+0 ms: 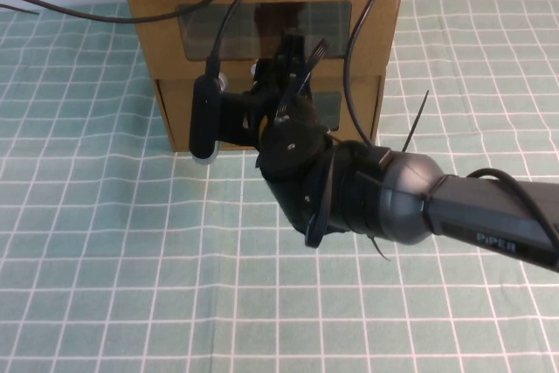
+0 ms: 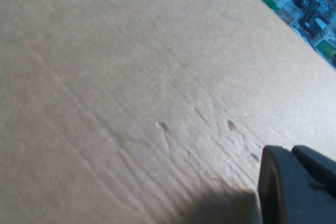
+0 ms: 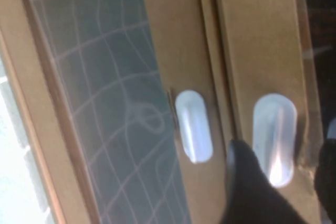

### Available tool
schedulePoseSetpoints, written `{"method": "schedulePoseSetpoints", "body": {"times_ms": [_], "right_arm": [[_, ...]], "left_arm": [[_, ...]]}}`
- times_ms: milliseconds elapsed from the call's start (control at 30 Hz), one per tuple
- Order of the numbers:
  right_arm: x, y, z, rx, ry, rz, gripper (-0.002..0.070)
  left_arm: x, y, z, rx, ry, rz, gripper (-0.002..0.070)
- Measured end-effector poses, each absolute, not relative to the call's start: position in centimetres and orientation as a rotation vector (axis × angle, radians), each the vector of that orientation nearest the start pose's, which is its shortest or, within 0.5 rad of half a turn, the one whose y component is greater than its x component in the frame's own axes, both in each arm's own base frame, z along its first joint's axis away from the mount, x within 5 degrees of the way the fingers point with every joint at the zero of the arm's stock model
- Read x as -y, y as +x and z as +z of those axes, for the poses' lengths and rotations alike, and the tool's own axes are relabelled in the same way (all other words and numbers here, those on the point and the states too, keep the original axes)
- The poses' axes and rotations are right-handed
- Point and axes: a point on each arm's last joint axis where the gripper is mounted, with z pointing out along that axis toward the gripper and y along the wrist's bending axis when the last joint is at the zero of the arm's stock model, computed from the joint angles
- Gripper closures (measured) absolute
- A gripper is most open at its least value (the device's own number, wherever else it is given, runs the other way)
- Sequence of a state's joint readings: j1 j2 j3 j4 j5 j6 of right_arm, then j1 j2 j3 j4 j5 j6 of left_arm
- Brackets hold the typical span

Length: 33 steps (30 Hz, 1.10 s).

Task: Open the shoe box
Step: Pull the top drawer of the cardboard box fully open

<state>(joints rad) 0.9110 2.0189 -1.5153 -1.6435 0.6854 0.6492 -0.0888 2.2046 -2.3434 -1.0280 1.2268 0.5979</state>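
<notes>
The brown cardboard shoe box [image 1: 148,6] stands at the back of the table on a second box [image 1: 179,115]; both have window fronts. My right gripper [image 1: 293,58] is up against the box fronts. In the right wrist view two white handles sit side by side: one [image 3: 193,125] next to the window [image 3: 105,103], the other [image 3: 274,139] between my right gripper's [image 3: 286,182] fingers, which are open and apart from it on one side. My left gripper [image 2: 294,187] is hard against a plain cardboard face [image 2: 131,77]; it is hidden in the high view.
A green checked cloth [image 1: 105,286] covers the table in front of and beside the boxes. The right arm [image 1: 419,203] stretches in from the right, with black cables [image 1: 358,58] looping over the box front. Shelf clutter [image 2: 310,3] shows past the cardboard's edge.
</notes>
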Motion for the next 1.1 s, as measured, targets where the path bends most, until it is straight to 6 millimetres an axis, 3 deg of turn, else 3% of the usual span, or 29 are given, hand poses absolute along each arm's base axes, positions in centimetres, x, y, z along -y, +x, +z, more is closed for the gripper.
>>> {"method": "schedulePoseSetpoints", "body": {"times_ms": [400,500,733,1100], "right_arm": [[-32.3,34.9,25.7,-1.424,-1.269,-0.666,0.0423],[-32.3,35.3,25.4,-1.419,-1.276,-0.674,0.0462],[-32.2,35.6,25.3,-1.408,-1.282,-0.683,0.0657],[-32.3,35.1,25.4,-1.446,-1.316,-0.665,0.0669]], "left_arm": [[11.5,46.9,36.9,-2.052,0.656,-1.064,0.068],[11.5,46.9,36.9,-2.052,0.656,-1.064,0.068],[11.5,46.9,36.9,-2.051,0.656,-1.066,0.068],[11.5,46.9,36.9,-2.054,0.657,-1.062,0.068]]}}
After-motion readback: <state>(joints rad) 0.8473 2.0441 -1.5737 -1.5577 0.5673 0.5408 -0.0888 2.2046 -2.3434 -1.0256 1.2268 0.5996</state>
